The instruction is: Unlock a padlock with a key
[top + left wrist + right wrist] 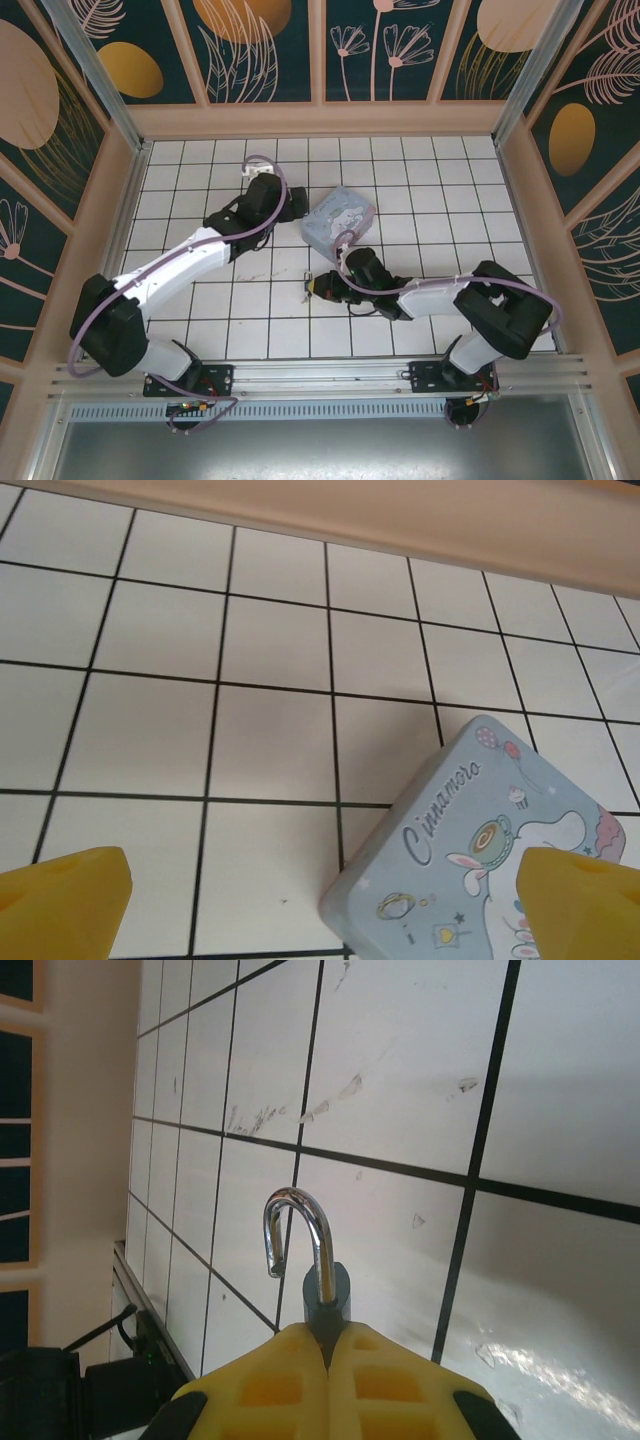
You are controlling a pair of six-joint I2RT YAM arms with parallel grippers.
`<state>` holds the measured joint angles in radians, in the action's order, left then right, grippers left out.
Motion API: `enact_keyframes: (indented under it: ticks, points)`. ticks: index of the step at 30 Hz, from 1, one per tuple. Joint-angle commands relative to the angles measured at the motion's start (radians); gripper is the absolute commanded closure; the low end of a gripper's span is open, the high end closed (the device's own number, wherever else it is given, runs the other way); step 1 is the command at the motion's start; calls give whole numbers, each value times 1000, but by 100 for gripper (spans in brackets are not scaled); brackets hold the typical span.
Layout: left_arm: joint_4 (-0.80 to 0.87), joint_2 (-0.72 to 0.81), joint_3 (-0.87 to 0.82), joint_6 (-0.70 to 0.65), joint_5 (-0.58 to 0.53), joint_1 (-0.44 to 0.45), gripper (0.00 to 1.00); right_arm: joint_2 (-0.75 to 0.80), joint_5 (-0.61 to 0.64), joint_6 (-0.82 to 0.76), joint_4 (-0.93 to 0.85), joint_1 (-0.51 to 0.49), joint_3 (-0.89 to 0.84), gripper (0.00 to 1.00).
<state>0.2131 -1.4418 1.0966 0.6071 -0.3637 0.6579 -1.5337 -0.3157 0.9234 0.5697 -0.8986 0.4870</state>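
Right tool [328, 1345]: yellow pads [270, 1385] pressed together on the dark bluish body of the padlock [328, 1298]. The lock sits near the pastel blue cartoon tin [338, 220], on the side of the tin facing the arm bases and slightly to its left. It is low over the white tiled counter [560, 1110]; whether it touches the tiles cannot be told.

The bright steel shackle [322, 1245] has one leg in the body. Its hooked end stands free, so the lock appears to be open.

Left tool [325, 905]: pads wide apart and holding nothing. It hangs just beside the tin's left edge, with one pad over the tin's corner.

Handling, as judged: the padlock is small, rigid and dense for its size, and its smooth plated faces are likely to slip. The flat sides of the body give the surest hold. A grip there leaves the shackle free to swing, but the present clamp seems to cover the lower end of the body, where a keyway would lie.
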Motion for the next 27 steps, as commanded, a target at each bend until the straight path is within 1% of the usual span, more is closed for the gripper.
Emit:
enact_keyframes:
  ticks: [1, 7, 11, 13, 16, 19, 20, 22, 23, 24, 26, 27]
  points:
    - [-3, 49, -53, 27, 22, -12, 1, -33, 6, 10, 67, -4, 22, 100]
    - [-22, 118, -119, 53, 37, -21, 2, -60, 18, 17, 81, 31, -22, 100]
    - [-25, 152, -167, 65, 43, -27, 1, -37, 25, 20, 75, 52, -54, 100]
    - [-26, 169, -178, 71, 46, -30, 1, -12, 31, 16, 58, 64, -67, 91]
    - [-26, 193, -193, 78, 51, -33, 1, 32, 36, 10, 21, 84, -84, 71]
    - [-22, 212, -203, 84, 49, -39, 1, 93, 40, -3, -27, 113, -101, 57]
    - [-16, 221, -205, 85, 49, -42, 1, 118, 36, -8, -48, 128, -107, 49]
    - [-8, 238, -205, 84, 47, -47, 1, 186, 34, -23, -103, 155, -113, 36]
    - [-1, 246, -203, 80, 42, -50, 1, 231, 38, -37, -151, 173, -110, 27]
    - [8, 254, -197, 76, 34, -54, 1, 273, 38, -51, -197, 198, -104, 15]
    - [29, 266, -183, 66, 11, -60, 1, 366, 43, -84, -291, 247, -83, 4]
    - [40, 272, -176, 60, -6, -63, 1, 409, 55, -107, -354, 272, -63, 1]
